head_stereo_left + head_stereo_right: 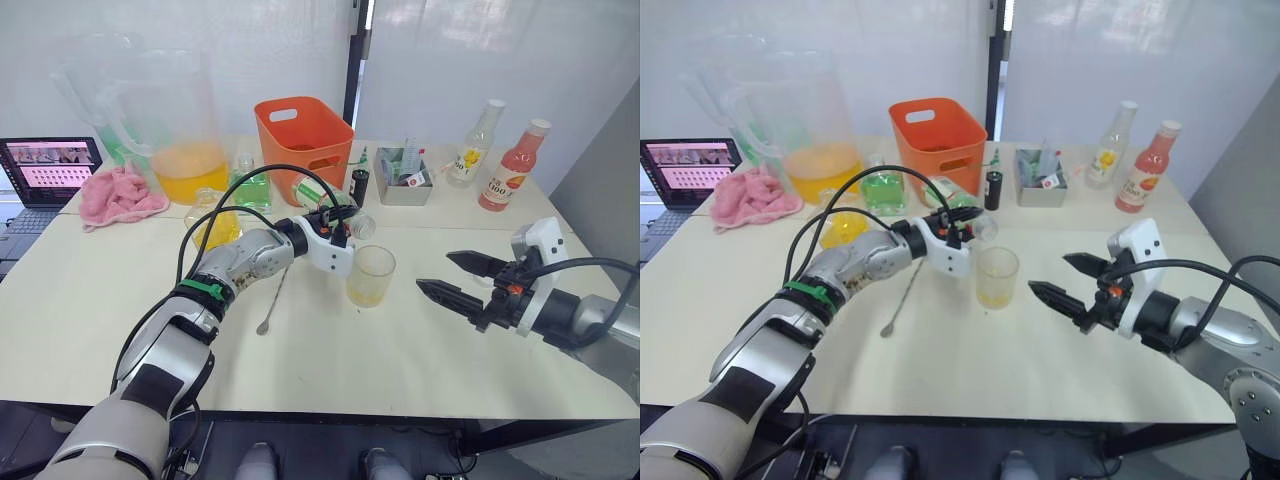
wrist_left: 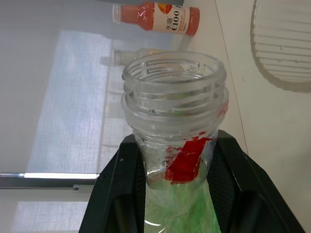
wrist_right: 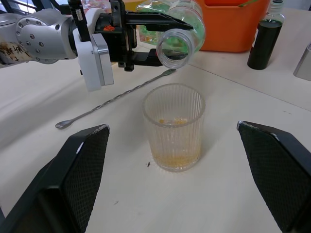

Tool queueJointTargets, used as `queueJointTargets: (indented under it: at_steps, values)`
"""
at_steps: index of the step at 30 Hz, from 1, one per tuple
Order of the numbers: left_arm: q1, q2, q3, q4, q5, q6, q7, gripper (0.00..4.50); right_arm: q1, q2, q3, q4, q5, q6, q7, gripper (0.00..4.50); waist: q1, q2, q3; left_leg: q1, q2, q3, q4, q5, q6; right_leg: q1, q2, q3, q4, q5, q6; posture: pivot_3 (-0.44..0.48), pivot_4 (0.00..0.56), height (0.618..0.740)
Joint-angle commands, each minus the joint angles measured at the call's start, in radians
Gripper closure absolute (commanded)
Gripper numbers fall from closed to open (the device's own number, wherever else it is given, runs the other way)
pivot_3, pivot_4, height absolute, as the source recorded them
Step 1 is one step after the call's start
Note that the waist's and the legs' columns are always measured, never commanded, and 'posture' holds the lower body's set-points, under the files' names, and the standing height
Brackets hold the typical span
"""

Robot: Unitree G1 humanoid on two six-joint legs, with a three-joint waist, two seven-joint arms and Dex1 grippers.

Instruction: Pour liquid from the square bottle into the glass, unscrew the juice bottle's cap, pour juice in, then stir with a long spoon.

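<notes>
Two arms work over the counter (image 1: 330, 370). The left gripper (image 1: 340, 222) has its fingers clamped on the neck of an uncapped bottle (image 3: 183, 30), tipped nearly level with its mouth just above and beside the rim of the glass (image 1: 371, 276). The glass holds a little orange liquid. The right gripper (image 1: 448, 276), fingers wide apart and empty, waits near its other side. The long spoon (image 1: 272, 300) lies by the left arm.
</notes>
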Motion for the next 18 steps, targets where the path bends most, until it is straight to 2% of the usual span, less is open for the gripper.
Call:
queueJointTargets:
  at_steps: [1, 18]
  values:
    - [-0.018, -0.007, 0.002, -0.051, 0.004, -0.007, 0.034, 3.27, 0.006, 0.002, -0.02, -0.017, -0.011, -0.02, -0.007, 0.06, 0.001, 0.0, 0.0, 0.0, 0.0, 0.0, 0.0, 0.0, 0.0, 0.0, 0.0, 0.0, 0.0, 0.0, 0.0, 0.0, 0.15, 0.738]
    - [-0.028, 0.006, -0.04, -0.055, 0.094, -0.007, 0.118, 3.27, 0.018, 0.011, -0.013, -0.01, -0.043, -0.017, -0.027, 0.06, 0.0, 0.0, 0.0, 0.0, 0.0, 0.0, 0.0, 0.0, 0.0, 0.0, 0.0, 0.0, 0.0, 0.0, 0.0, 0.0, 0.15, 0.738]
